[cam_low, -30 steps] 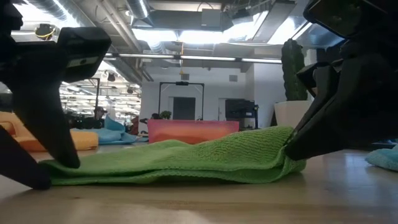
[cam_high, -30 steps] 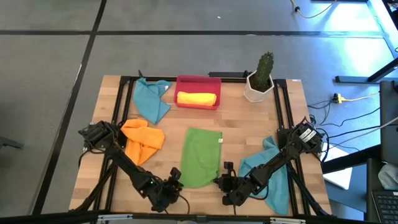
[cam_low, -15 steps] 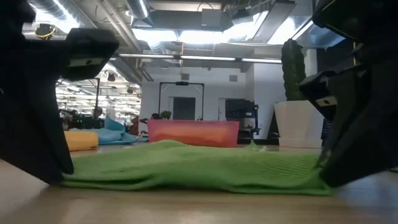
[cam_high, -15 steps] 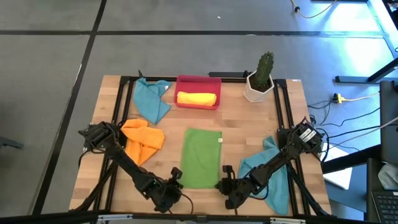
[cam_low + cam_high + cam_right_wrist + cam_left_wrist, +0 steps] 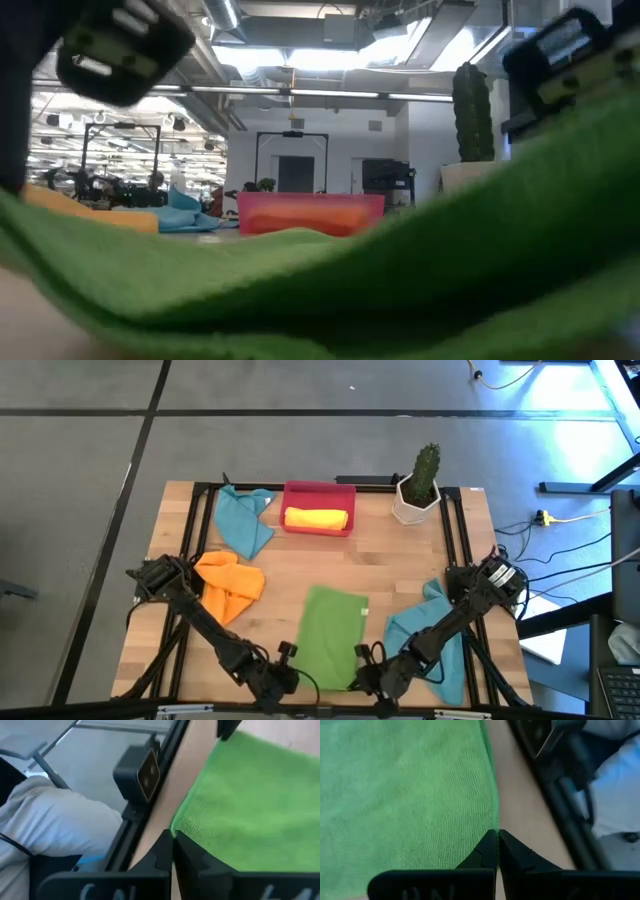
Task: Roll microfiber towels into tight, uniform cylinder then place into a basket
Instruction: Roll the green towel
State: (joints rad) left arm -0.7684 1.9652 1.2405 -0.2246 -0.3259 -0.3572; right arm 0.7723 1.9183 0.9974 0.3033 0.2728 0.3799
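Green towel [image 5: 326, 635] lies at the table's near middle from above, left gripper [image 5: 283, 672] and right gripper [image 5: 366, 676] each pinched shut on a near corner; at table height it sags close to the lens; both wrist views show fingers clamped on its edge.

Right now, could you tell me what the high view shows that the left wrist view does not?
Only the high view shows the red basket holding a rolled yellow towel, the orange towel, the teal towels, the cactus pot and the right gripper. Only the left wrist view shows the left gripper shut at the cloth's edge. Both show the green towel on the table.
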